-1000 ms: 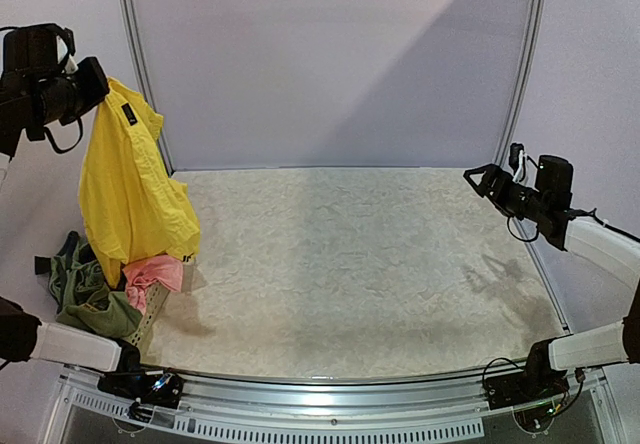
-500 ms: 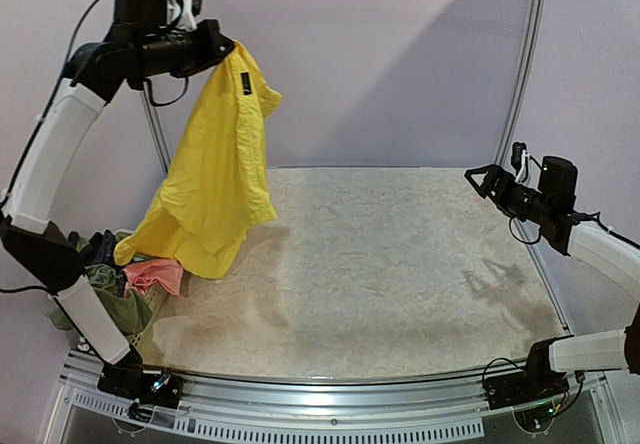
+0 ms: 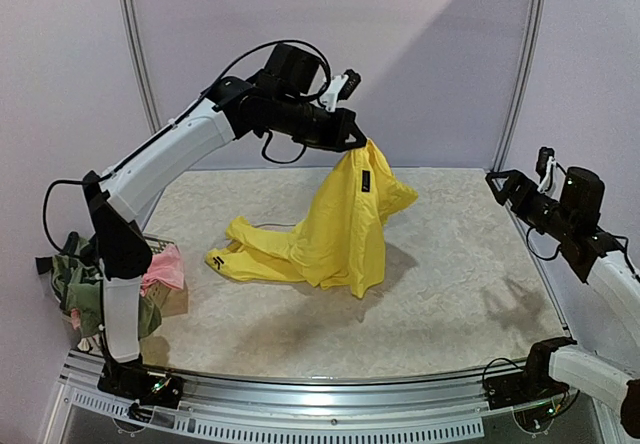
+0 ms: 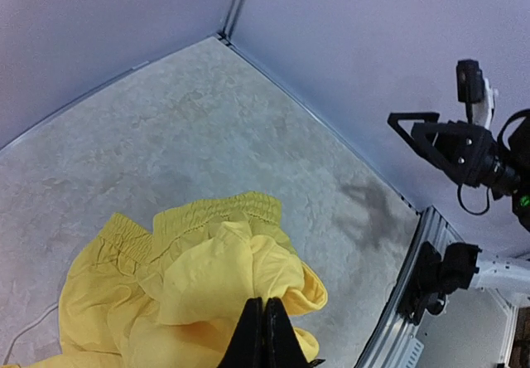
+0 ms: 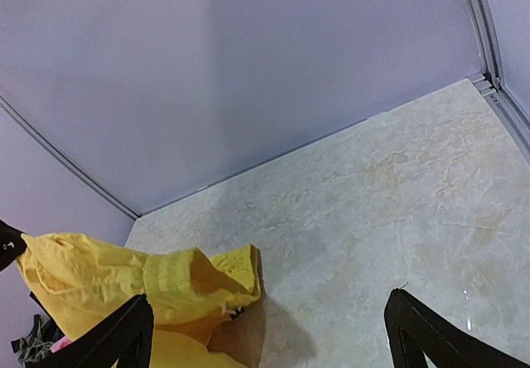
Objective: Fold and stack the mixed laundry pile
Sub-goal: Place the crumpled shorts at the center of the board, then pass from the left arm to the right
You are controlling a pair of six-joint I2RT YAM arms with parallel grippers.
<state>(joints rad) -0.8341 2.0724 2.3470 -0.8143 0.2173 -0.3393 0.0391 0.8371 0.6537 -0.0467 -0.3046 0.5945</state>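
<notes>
My left gripper (image 3: 357, 144) is shut on a corner of the yellow drawstring shorts (image 3: 335, 226) and holds it high over the middle of the table. The shorts hang down, and their lower part trails left across the tabletop. In the left wrist view the jaws (image 4: 265, 328) pinch bunched yellow shorts (image 4: 199, 289), with the elastic waistband showing beyond. The rest of the mixed laundry pile (image 3: 95, 294), with a pink piece (image 3: 163, 267) and an olive-green piece, sits at the far left. My right gripper (image 3: 503, 186) stands open at the right edge, holding nothing (image 5: 269, 335), well apart from the shorts (image 5: 124, 277).
A pale mesh basket (image 3: 178, 300) holds the pile off the table's left edge. Lilac walls with metal posts (image 3: 135, 64) close in the back and sides. A metal rail (image 3: 320, 389) runs along the near edge. The marbled tabletop (image 3: 460, 274) lies bare to the right of the shorts.
The left arm has swung from above the basket at the left to the table's middle, carrying the shorts. Their lower end now rests on the table. The right gripper shifted slightly right.
</notes>
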